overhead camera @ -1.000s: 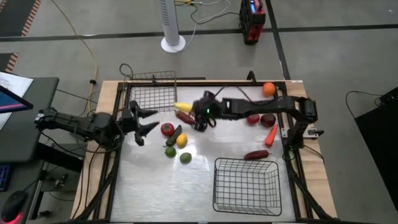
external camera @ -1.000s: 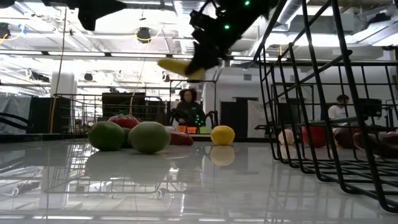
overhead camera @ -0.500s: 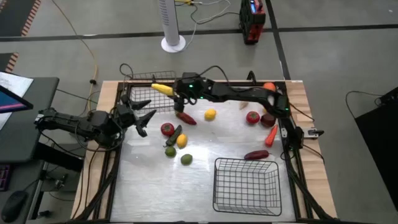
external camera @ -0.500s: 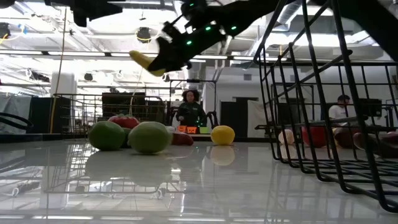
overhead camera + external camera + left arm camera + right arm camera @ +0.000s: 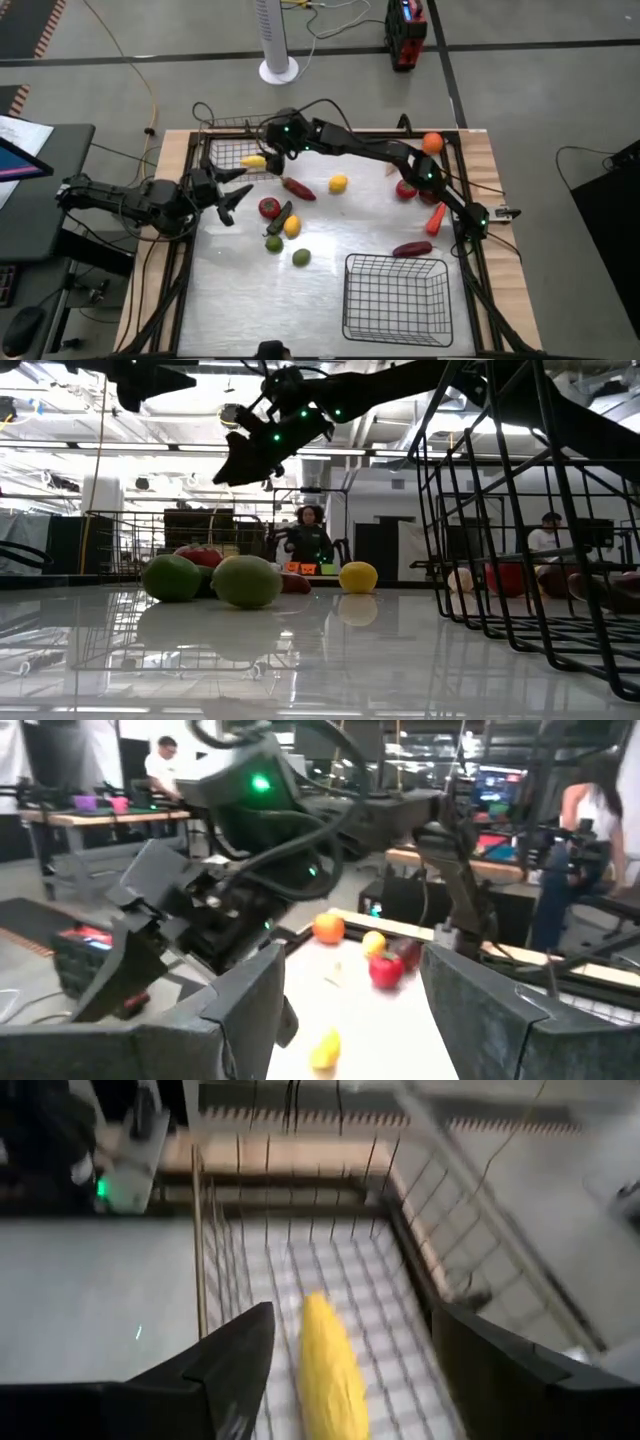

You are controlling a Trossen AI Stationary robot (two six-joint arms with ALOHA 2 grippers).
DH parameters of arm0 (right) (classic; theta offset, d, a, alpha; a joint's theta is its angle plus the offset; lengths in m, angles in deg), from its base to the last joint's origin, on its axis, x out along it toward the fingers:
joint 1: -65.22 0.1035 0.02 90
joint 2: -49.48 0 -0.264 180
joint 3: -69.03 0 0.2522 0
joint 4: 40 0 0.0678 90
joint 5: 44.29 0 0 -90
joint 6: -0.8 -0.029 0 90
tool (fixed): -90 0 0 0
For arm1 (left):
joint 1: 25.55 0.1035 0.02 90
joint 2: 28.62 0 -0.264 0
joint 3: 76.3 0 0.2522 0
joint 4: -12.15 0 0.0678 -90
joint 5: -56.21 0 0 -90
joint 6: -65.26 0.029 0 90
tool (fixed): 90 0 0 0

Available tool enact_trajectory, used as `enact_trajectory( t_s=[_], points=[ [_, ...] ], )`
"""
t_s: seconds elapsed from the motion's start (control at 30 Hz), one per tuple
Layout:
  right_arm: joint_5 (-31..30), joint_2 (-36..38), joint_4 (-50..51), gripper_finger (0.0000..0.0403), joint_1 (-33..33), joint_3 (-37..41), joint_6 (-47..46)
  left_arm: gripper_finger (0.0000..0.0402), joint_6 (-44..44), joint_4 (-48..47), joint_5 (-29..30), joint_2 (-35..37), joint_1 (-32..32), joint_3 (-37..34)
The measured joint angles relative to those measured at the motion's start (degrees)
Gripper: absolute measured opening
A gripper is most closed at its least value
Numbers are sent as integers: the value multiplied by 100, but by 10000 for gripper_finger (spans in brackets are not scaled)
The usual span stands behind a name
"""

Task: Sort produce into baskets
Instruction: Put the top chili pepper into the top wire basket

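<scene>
- Your right gripper (image 5: 272,140) reaches across to the grey basket (image 5: 243,150) at the table's far left corner, fingers spread wide, gripping nothing.
- The long yellow piece (image 5: 330,1370) lies between those fingers inside that basket, on its wire floor.
- Your left gripper (image 5: 232,190) waits beside the basket, fingers parted and empty.
- The red tomato (image 5: 269,208) and the green pieces (image 5: 299,257) lie mid-table; the black basket (image 5: 395,296) stands near you.

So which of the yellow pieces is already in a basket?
The long yellow piece: it is in the grey-silver basket under the right gripper. The two round yellow ones lie on the open table.
</scene>
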Motion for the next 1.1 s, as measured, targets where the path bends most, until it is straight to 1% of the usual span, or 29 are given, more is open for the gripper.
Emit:
enact_trajectory(
  t_s=[0.07,0.17,0.27,0.37,0.43,0.47,0.6,0.7,0.77,0.83,1.0,1.1],
  points=[
    [4,84,346,314,-39,12,-20,223,-2,-76,6,0,0,0],
    [11,344,1010,316,-62,17,2,223,5,-218,86,-1,0,0],
    [15,558,1957,315,6,-2,2,223,103,-197,265,-9,0,0],
    [11,571,2902,311,143,17,-99,223,284,-156,353,-7,4,0],
    [15,552,3245,309,256,59,-164,223,373,-154,369,19,12,12],
    [13,565,3246,308,310,149,-177,223,388,-172,375,25,13,40],
    [-14,593,3147,304,458,756,-343,223,308,-204,304,66,-23,93],
    [-142,602,2774,302,525,1276,-476,223,64,-390,103,78,-99,107],
    [-454,769,2375,302,535,1649,-543,223,-67,-540,-17,113,-166,107],
    [-590,1026,1991,302,532,2149,-601,223,-191,-700,-94,155,-228,107],
    [-531,1550,422,302,490,3518,-764,223,-205,-799,-106,282,-269,107],
    [-484,1676,-290,301,490,4045,-848,223,-197,-795,-77,302,-260,107]
  ],
)
